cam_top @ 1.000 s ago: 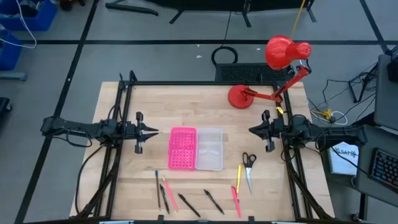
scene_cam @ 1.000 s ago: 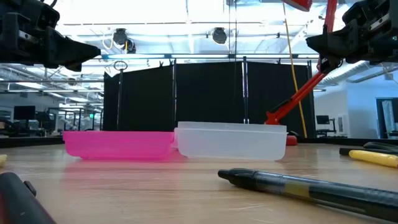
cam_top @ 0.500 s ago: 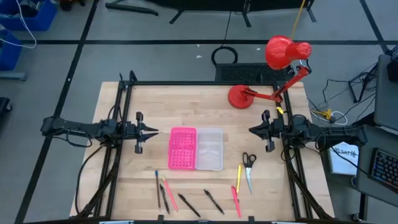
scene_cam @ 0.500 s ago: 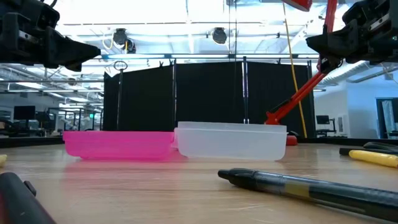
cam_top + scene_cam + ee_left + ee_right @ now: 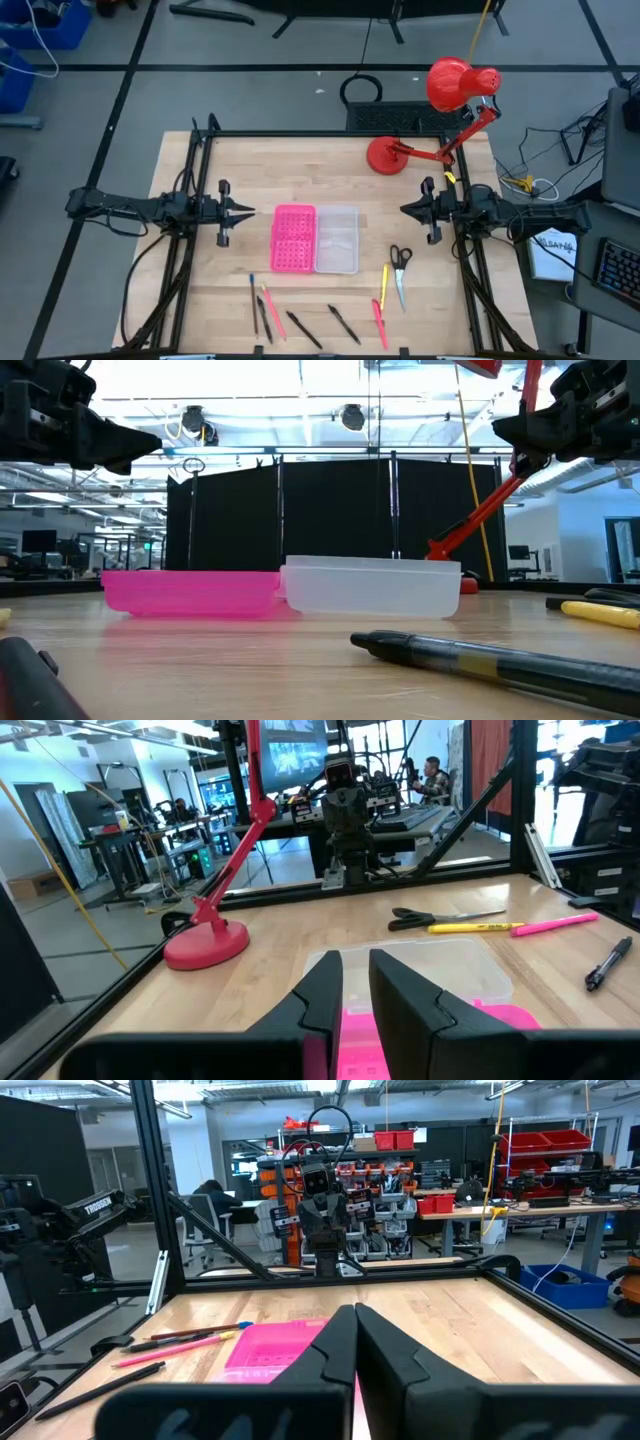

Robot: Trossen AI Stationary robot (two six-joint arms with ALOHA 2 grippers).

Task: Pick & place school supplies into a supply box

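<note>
So nothing's been picked up yet. The supply box [image 5: 317,239] sits mid-counter, pink lid [image 5: 294,238] flopped open beside the clear half, looking empty from above. All the school supplies lie along the near edge: scissors [image 5: 400,258] and a yellow pencil [image 5: 385,283] toward the right, the pens [image 5: 300,325] more to the left.

Left claw [image 5: 247,210] hovers just left of the box, fingers a small gap apart and holding nothing. Right claw [image 5: 405,209] hovers right of it, clenched shut and empty.

I'd say the right one goes for the scissors first since they're closest. Open wide, drop straight down, pinch across the handles.

The left wrist view shows that finger gap; the overhead does too. The low view has a black pen [image 5: 490,658] huge up front.
</note>
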